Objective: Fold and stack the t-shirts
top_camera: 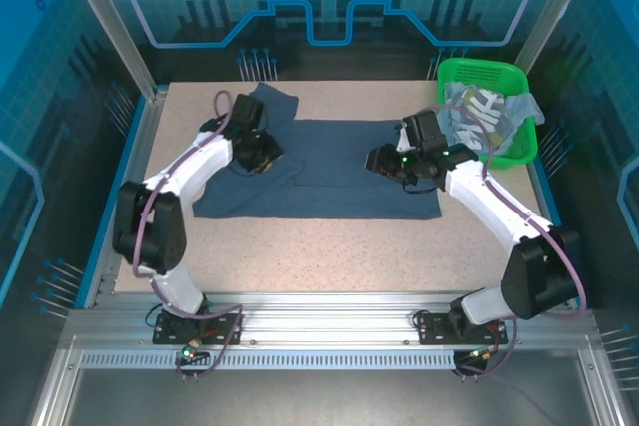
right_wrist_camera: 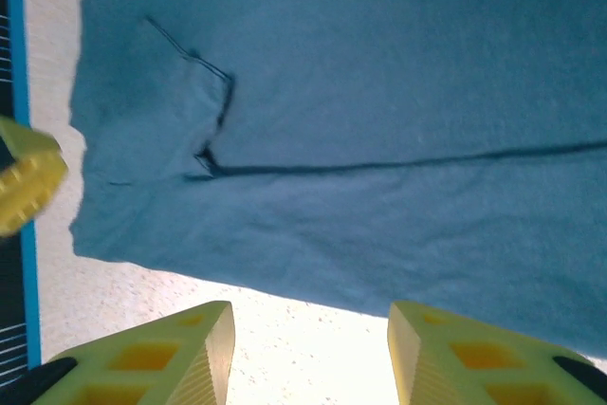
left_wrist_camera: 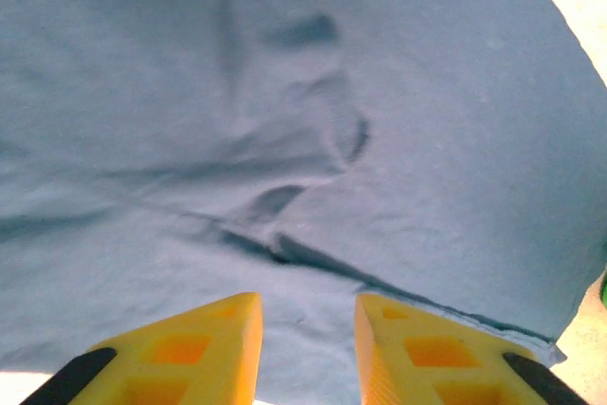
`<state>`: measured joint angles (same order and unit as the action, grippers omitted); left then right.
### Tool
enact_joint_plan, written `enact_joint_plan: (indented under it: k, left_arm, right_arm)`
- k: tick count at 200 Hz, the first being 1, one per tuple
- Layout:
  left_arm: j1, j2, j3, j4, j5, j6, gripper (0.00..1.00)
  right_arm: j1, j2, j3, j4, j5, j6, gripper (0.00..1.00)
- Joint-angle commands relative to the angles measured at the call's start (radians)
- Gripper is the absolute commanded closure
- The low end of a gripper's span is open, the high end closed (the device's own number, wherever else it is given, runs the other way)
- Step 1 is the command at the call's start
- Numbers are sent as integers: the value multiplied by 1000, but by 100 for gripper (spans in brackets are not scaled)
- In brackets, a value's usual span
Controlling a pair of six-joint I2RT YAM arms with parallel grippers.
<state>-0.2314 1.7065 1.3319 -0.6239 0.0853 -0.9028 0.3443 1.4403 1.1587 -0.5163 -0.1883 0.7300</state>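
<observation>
- Top view: the dark shirt [top_camera: 329,182] lies spread flat on the middle of the table [top_camera: 329,256]. One sleeve reaches toward the far left corner.
- Top view: the left gripper [top_camera: 265,159] hangs over the shirt's left part. Whether it is parted or clenched cannot be told from here.
- Top view: the right gripper [top_camera: 376,160] hangs over the shirt's right part, pointing toward the left one. The two are well apart, and its jaws are too small here to judge.
- Top view: a green basket [top_camera: 479,69] stands at the far right corner of the table, just beside the dark shirt's right end. In it lie a lettered shirt [top_camera: 477,112], crumpled, and some pale cloth [top_camera: 527,107] that hangs over the right rim.
- Left wrist: the left gripper [left_wrist_camera: 306,301] is released. Its yellow jaws stand apart with nothing between them, just above the dark shirt [left_wrist_camera: 285,92].
- Left wrist: the cloth shows a few shallow wrinkles and a dark fold line just ahead of the jaws. A strip of table [left_wrist_camera: 583,7] shows at the upper right.
- Right wrist: the right gripper [right_wrist_camera: 311,308] is released too. Its jaws stand wide apart and grasp nothing.
- Right wrist: the jaws hang high over the dark shirt [right_wrist_camera: 379,82], inside its hem.
- Right wrist: a long dark crease runs across the shirt, and the cloth lies flat.
</observation>
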Motion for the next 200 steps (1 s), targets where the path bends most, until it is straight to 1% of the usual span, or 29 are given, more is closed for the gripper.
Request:
enact_joint_plan:
  k: [1, 18, 31, 50, 75, 98, 111, 132, 149, 175, 200]
  left_arm:
    - [56, -35, -138, 35, 55, -155, 69]
    - [98, -36, -190, 58, 65, -193, 71]
    - [128, -16, -198, 67, 69, -210, 72]
    - [163, 27, -179, 38, 35, -216, 76]
    - [191, 60, -186, 13, -51, -224, 77]
    - [205, 101, -212, 7, -58, -237, 77]
    - [205, 104, -255, 5, -79, -259, 77]
    - [207, 70, -349, 7, -105, -308, 77]
    - [207, 20, -428, 4, -116, -341, 76]
    - [208, -95, -542, -27, -151, -378, 76]
    - [207, -206, -643, -70, -147, -415, 76]
  right_arm:
    - [-61, 54, 49, -47, 50, 15, 55]
    - [-120, 118, 50, -112, 28, 42, 57]
    - [-141, 169, 60, -154, 10, 45, 57]
    - [-134, 254, 87, -227, 30, 37, 57]
    - [-122, 345, 89, -265, 72, 51, 57]
    - [-106, 436, 112, -310, 106, 66, 59]
    - [-85, 476, 123, -337, 130, 75, 59]
    - [-46, 515, 123, -379, 149, 95, 59]
    - [-10, 513, 98, -414, 175, 121, 58]
    - [43, 473, 26, -459, 199, 161, 57]
    - [92, 407, -63, -479, 198, 192, 56]
